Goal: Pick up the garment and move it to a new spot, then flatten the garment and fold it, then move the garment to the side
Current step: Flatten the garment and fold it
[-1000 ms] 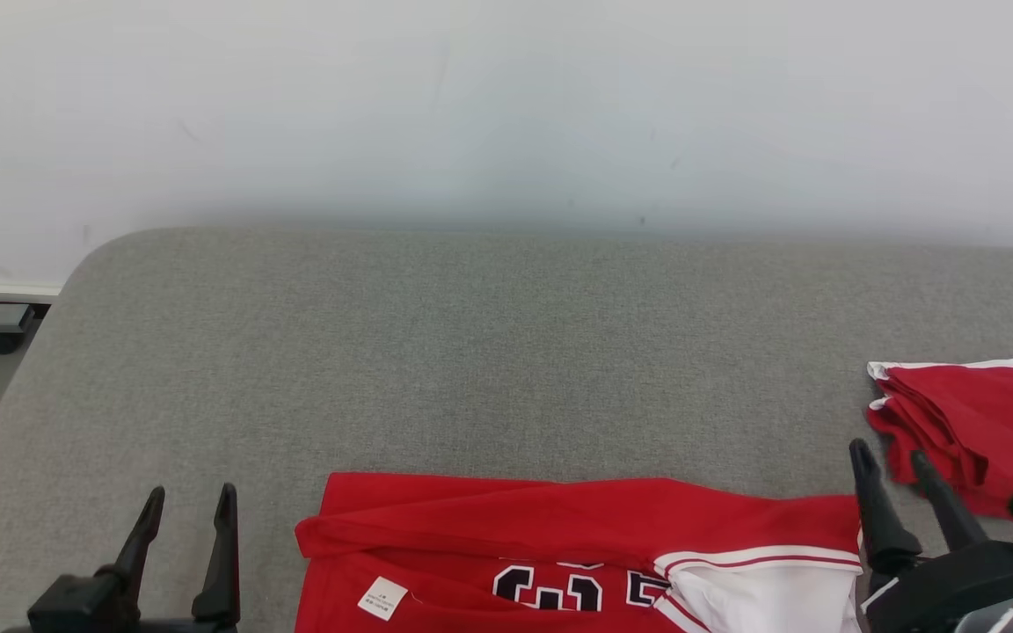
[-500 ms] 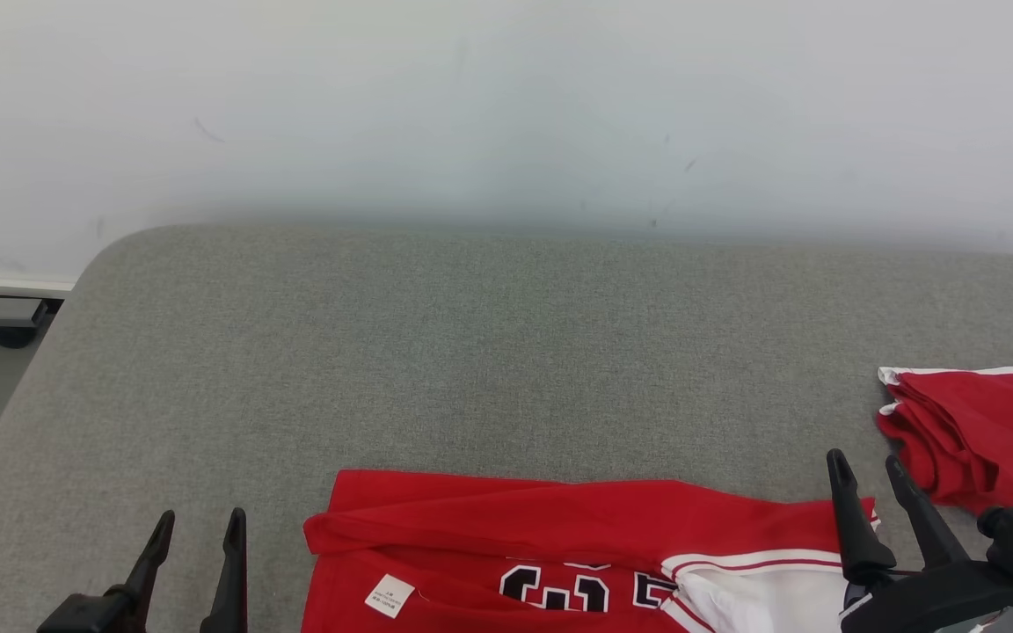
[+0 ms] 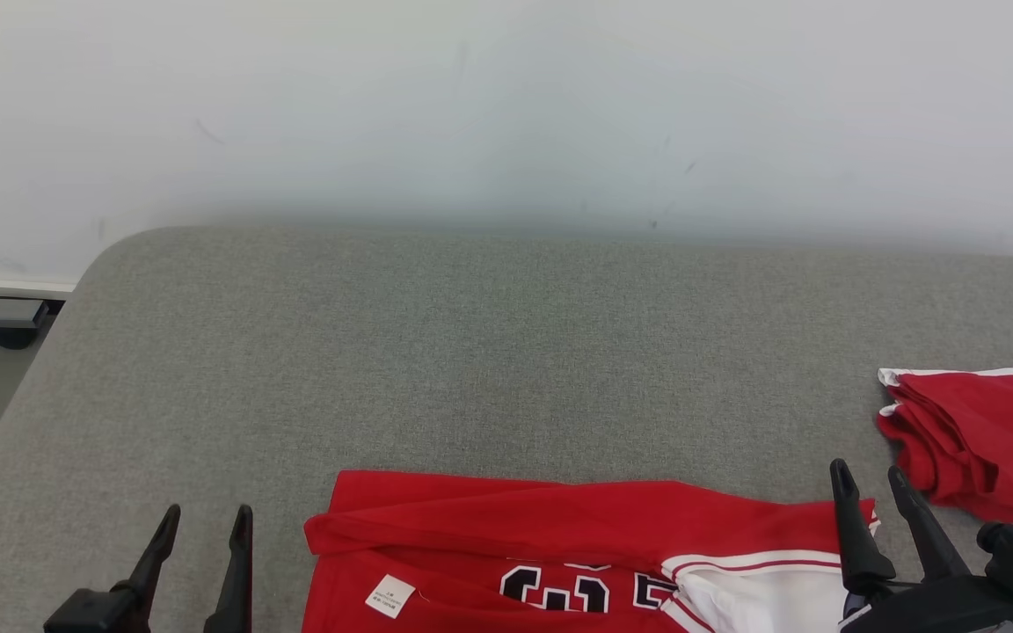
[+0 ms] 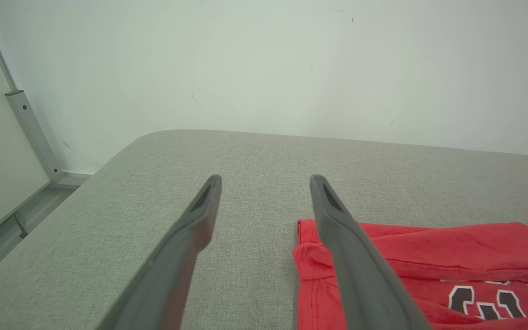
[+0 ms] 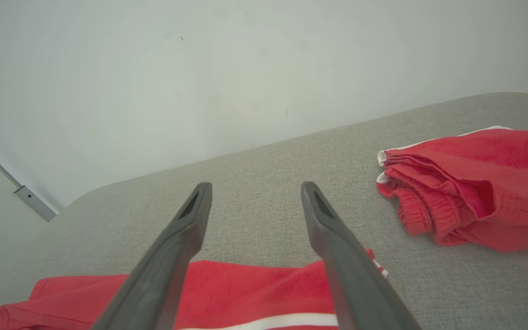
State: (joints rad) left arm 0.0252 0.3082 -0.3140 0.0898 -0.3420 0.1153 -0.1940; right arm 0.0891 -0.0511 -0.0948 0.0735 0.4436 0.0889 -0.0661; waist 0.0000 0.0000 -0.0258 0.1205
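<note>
Behind everything, white wall (image 3: pixel 506 105). In front, grey fabric surface (image 3: pixel 506 352) w/ rounded corners. At near edge, centre to right: red jersey (image 3: pixel 559 527), lying flat, far side folded over, black-white lettering, white panel w/ red stripe at right end. Far right, apart from it: folded red shorts (image 3: pixel 981 431), white trim. Above jersey's right end: right gripper (image 3: pixel 867 467), fingers spread wide, holding nothing. Lower left, near jersey's left edge: left gripper (image 3: pixel 209 510), likewise wide apart & empty. Small white label (image 3: pixel 388 596) on jersey's left part
</note>
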